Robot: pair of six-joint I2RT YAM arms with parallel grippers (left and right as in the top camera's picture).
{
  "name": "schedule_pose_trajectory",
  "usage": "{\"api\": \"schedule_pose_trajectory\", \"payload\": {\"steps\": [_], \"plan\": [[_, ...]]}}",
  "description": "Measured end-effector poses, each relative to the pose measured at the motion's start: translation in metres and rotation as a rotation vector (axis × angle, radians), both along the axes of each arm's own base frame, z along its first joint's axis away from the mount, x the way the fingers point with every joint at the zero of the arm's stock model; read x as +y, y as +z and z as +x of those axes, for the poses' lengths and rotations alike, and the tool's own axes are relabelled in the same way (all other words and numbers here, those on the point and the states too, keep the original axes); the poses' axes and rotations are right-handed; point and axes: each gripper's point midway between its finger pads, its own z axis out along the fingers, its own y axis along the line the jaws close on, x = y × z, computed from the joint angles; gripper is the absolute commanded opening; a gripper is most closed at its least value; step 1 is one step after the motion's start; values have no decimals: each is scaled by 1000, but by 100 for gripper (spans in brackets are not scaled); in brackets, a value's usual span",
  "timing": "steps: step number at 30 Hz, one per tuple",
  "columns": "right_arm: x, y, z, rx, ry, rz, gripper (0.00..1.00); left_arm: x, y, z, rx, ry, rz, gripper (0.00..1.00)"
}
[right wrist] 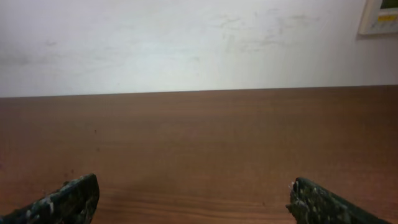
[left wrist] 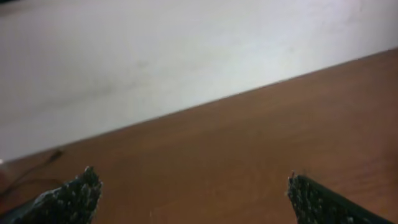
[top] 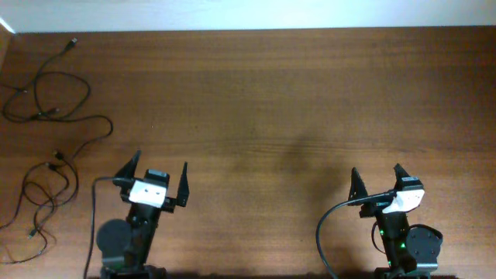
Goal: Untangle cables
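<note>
As both arms sit along the near edge of the worktop, I can see the cables spread in loose loops and strands down its left side. One group lies toward the far corner and another nearer, just left of the left arm. The left hand is released, its two fingers splayed wide around bare worktop, and it touches no strand. The right hand (well apart from the cables, over on the opposite side) is likewise spread and holding nothing. From the left wrist view, a dark plug end lies at the far left near the worktop's back edge, below a pale wall.
</note>
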Motion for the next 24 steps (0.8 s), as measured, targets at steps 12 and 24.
{"api": "schedule_pose_trajectory", "payload": {"steps": [12,24], "plan": [[0,0,0,0,0,0,99,17,-48,-9,2,106,7,99],[0,0,0,0,0,0,99,17,-48,-9,2,106,7,99]]}}
